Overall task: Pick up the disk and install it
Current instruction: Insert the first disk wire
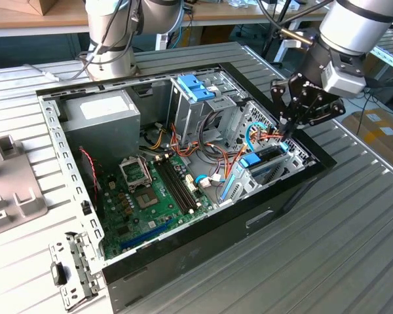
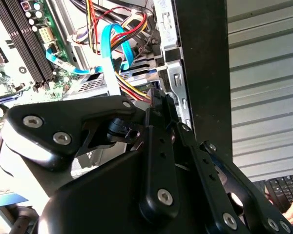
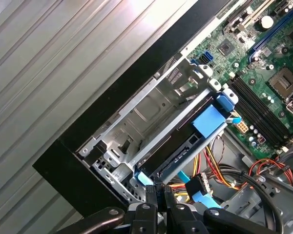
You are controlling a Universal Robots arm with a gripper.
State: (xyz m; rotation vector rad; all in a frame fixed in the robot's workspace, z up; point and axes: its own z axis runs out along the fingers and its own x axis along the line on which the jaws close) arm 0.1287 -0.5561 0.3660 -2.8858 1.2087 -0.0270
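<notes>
The jaws look narrow, the black fingers (image 3: 156,195) drawn close together, and something small seems held between them. The gripper (image 1: 289,129) is level with the open case's top rim, at the corner on the exterior view's right, just beside the front wall. In the first wrist view the gripper (image 3: 160,191) is at the end of the drive cage (image 3: 151,112), near the coloured cables (image 3: 210,165).

The disk (image 1: 270,162) sits in the cage already, on its edge, with the light-blue rail around it. In the first wrist view the disk (image 3: 178,156) lies along the cage slot, and its blue tab (image 3: 210,122) is at the far end from the fingers. I cannot tell if the fingers touch the disk.

The motherboard (image 1: 150,196) lies on the case floor, and the grey power supply (image 1: 101,114) stands in the far corner.
</notes>
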